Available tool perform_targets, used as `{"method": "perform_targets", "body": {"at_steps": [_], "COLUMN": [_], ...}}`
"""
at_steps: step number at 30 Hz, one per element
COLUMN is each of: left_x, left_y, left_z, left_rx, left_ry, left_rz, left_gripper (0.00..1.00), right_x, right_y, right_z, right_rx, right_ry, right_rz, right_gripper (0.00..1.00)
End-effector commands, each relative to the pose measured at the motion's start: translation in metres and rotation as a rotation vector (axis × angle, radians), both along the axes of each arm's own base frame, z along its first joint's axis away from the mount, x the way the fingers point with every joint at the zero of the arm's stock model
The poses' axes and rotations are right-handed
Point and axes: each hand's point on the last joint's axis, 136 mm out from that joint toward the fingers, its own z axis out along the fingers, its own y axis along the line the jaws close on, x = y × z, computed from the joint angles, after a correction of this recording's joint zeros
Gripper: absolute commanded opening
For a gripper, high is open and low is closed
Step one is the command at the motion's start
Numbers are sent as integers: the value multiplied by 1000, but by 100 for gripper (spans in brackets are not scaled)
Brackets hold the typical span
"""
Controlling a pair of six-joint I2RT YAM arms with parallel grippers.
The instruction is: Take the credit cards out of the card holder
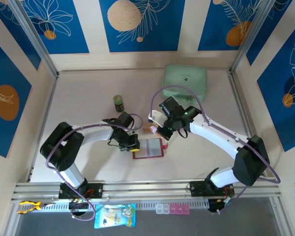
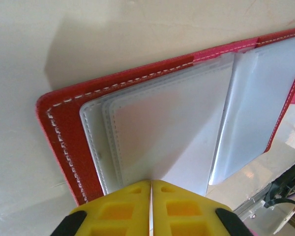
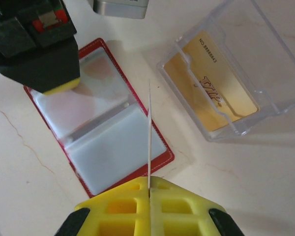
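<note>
card holder (image 1: 150, 148): lies open and flat on the table (image 1: 88, 98), between the two grippers; in the top view its long axis runs 9 to 3 o'clock
sleeves (image 2: 162, 128): greyish clear leaves fanned over the red cover; a faint pink tint under the upper leaf in the right wrist view may be another card, cannot tell
left gripper (image 1: 129, 143): at the holder's 9 o'clock edge, fingers closed together, apparently pinching a sleeve leaf and pinning the holder
right gripper (image 1: 163, 132): just off the holder's 1 o'clock corner, clamped on a thin card
held card (image 3: 149, 128): seen edge-on in the right wrist view, a pale line running 12 to 6 o'clock from the fingers, clear of the sleeves
tan card (image 3: 211, 83): already out, lying in a clear tray (image 3: 265, 54)
key relation: from the right gripper's own view, tray at 1 o'clock, holder at 11 o'clock; the card hangs between them
nearer arm: the right for the tray, the left for the sleeves
right arm pose: elbow out at 4 o'clock, forearm reaching toward 10 o'clock, wrist pointed down
judgement: extraction of this card looks done; next comes setting it down
</note>
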Motion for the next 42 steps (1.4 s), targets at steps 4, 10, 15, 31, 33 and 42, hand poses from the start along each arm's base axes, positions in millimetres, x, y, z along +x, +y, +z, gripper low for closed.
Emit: {"method": "perform_targets", "body": {"at_steps": [4, 10, 15, 31, 33, 42], "left_x": [4, 7, 8, 2, 1, 0], "left_y": [4, 8, 20, 52, 54, 57], "left_z": [11, 20, 25, 29, 29, 29], "left_rx": [11, 9, 17, 24, 25, 25], "left_ry": [-32, -64, -91, -105, -104, -100], "left_rz": [12, 30, 63, 150, 151, 154], "left_gripper": [14, 15, 15, 15, 15, 15], "right_x": [15, 56, 89, 116, 116, 108], "right_y": [12, 16, 23, 25, 22, 12], "right_z": [12, 31, 36, 0, -6, -20], "right_rx": [23, 71, 94, 66, 45, -3], "right_ry": [-40, -66, -74, 80, 102, 187], "right_rz": [224, 252, 281, 359, 356, 356], "right_gripper": [0, 0, 0, 0, 0, 0]}}
